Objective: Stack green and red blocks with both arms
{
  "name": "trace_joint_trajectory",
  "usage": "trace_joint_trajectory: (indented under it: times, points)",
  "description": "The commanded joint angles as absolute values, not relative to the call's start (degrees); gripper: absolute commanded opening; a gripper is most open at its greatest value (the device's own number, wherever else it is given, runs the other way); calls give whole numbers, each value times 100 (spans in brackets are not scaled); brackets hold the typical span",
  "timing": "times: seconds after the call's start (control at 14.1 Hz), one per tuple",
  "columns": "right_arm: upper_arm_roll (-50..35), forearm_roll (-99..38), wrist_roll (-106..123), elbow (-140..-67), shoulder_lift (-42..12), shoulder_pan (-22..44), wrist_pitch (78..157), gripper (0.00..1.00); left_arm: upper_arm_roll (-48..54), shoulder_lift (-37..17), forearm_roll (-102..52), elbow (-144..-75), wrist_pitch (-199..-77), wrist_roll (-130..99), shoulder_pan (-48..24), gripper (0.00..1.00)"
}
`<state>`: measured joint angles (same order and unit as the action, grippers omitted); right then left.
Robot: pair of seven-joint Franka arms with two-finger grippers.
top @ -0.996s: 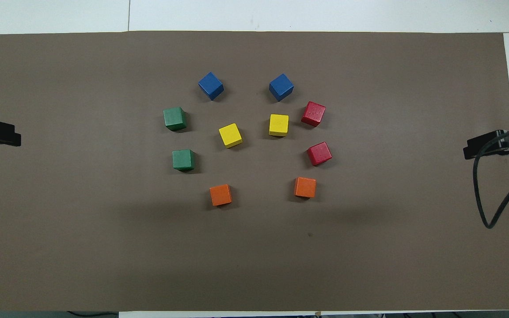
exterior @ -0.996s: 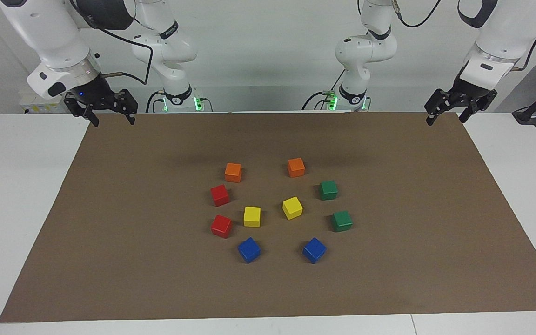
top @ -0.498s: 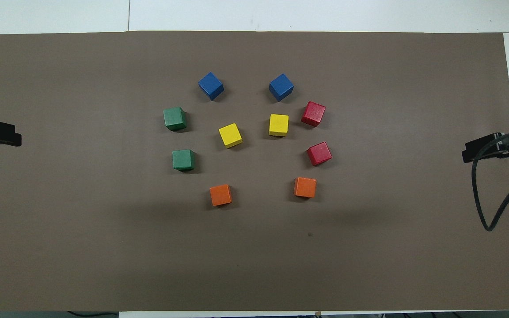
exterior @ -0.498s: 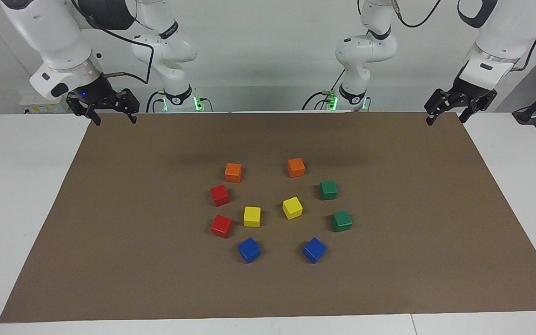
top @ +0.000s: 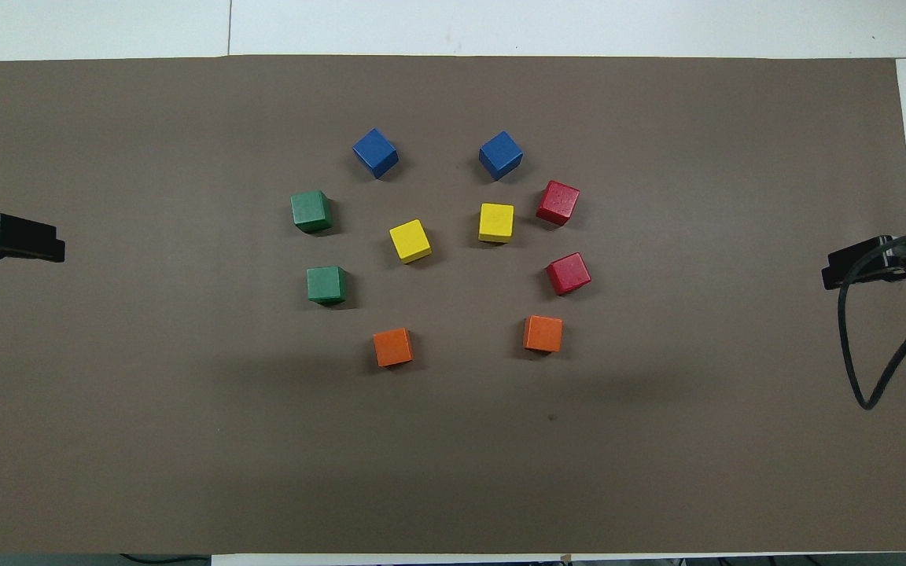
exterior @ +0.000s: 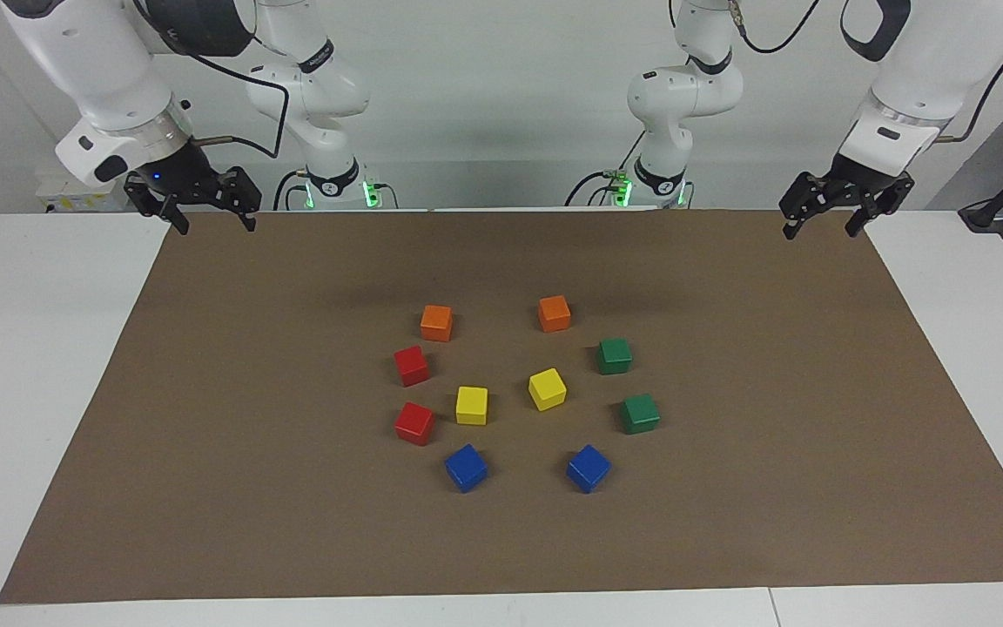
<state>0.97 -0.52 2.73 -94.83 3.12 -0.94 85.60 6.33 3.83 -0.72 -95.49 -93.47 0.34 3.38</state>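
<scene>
Hanging parted and gripping nothing, the left gripper hovered over the brown mat at the middle of its edge toward the left arm's end of the table. The right gripper hung with its 2 fingers spread, also carrying nothing, over the middle of the mat's edge toward the right arm's end.

Taking the 2 yellow cubes as the landmark, the 2 red blocks lay just beside them toward the right arm's end of the table, and the 2 green blocks lay beside them toward the left arm's end. All 4 sat flat on the mat, each apart from its neighbours. That split probably gave each arm its own colour pair to stack without crossing the other. Nothing was stacked yet.

Nearer to the robots than the yellow cubes sat 2 orange cubes; farther from the robots sat 2 blue cubes.

From overhead, only the grippers' tips showed at the edges, so their height above the mat was hard to judge there.
</scene>
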Motion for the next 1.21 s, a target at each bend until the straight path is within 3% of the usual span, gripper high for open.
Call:
trace_joint_trajectory:
  times: [0.0,0.28,0.57,0.71,0.85,1.14]
  points:
    - [53,-35,150,-9677,466,-106,8648,100,589,624,-394,-10185,-9921,-88,62,100]
    - [44,-88,-857,-9967,414,718,9692,100,580,326,-448,-10914,-11124,-598,-693,100]
    - [53,-79,-1248,-10150,-271,1598,10519,100,580,-429,-448,-11082,-11845,-633,-1282,100]
    - [53,-79,-1414,-10981,-290,1923,11630,100,580,-588,-448,-11346,-12364,-642,-1432,100]
    - [44,-79,-1713,-11521,-359,1969,12557,100,571,-965,-448,-11417,-12839,-816,-1608,100]
    - [44,-105,-1644,-11514,-738,2013,12832,100,563,-1300,-378,-11443,-12955,-826,-1670,100]
